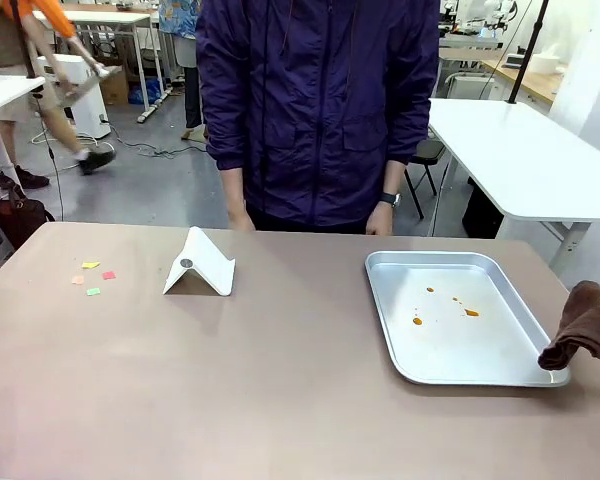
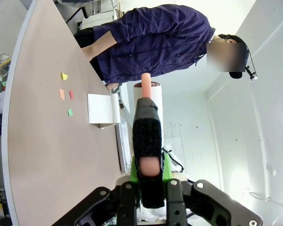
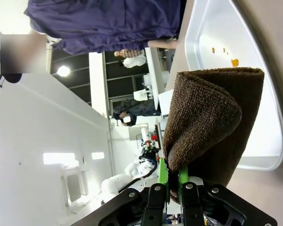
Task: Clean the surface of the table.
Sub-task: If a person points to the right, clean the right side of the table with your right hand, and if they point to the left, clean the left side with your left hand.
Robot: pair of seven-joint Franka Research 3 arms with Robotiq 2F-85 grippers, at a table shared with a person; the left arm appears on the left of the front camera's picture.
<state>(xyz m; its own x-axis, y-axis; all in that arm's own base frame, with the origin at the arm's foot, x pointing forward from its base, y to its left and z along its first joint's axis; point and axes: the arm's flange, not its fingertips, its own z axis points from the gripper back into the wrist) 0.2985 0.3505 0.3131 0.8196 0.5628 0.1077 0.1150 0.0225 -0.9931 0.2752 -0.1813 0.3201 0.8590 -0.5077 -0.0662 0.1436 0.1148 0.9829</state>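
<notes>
Spreading across the whole foreground of the front view, the large rectangular table (image 1: 270, 400) with its matte brown-tan top runs from the robot's side to the far edge, where a person in a dark blue zipped jacket (image 1: 315, 110) stands with both hands lowered to the table's rim. Toward the table's left lie four small paper scraps (image 1: 92, 278), yellow, pink, orange and green, close together. Near them, toward the middle, stands a white folded-sheet stand (image 1: 200, 266) shaped like a tent. On the right half lies a shiny rectangular metal tray (image 1: 442, 350) with rounded corners, its floor marked by a few orange stains (image 1: 417, 321).

At the tray's near right corner hangs a dark brown terry cloth (image 1: 583, 325). In the right wrist view the right gripper (image 3: 171, 176) has its green pads pressed together on a fold of that cloth, which hangs above the tray's edge. In the left wrist view the left gripper (image 2: 150, 172) is clamped on a black rough-surfaced tool (image 2: 146, 127) with a salmon-pink end, held above the table's left part.

Behind the person the room has a grey floor (image 1: 150, 180) with loose cables, white-topped tables (image 1: 520, 150) at both sides, a dark bag (image 1: 15, 212) on the floor at the left, and another person walking at the far left.
</notes>
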